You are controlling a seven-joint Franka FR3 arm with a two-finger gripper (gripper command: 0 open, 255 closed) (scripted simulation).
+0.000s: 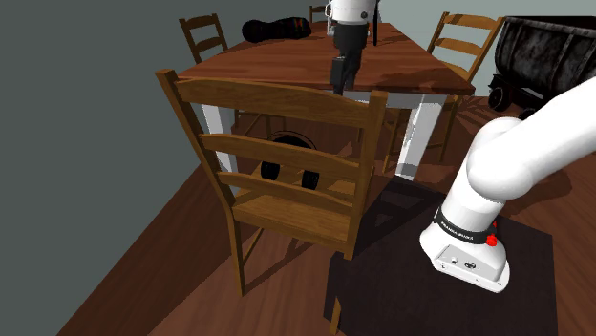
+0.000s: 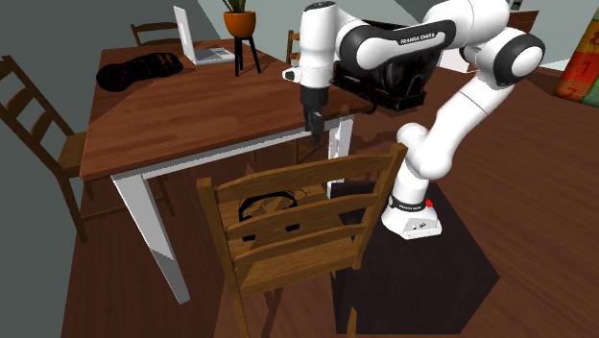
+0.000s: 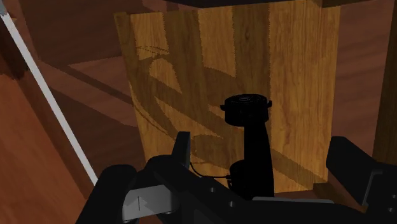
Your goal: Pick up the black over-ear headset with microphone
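Shoulder view gives us the gripper (image 1: 340, 78) at the upper middle of the frame, hanging at the near edge of the wooden table (image 1: 287, 67) and pointing down. Below it, in the middle of the frame, we see the black headset (image 1: 271, 172) through the slats of a wooden chair (image 1: 277, 107). It lies on the chair's seat, well below the gripper and not touched by it. In the wrist view the two black fingers (image 3: 182, 147) stand wide apart, clasping nothing, and we see the headset (image 3: 251, 133) on the seat beyond them, in line with the gap. In the second exterior view the headset (image 2: 259, 200) sits at the frame's middle behind the chair back, and at the upper left a black bag (image 2: 139, 69) and a laptop (image 2: 184, 36) rest on the table top
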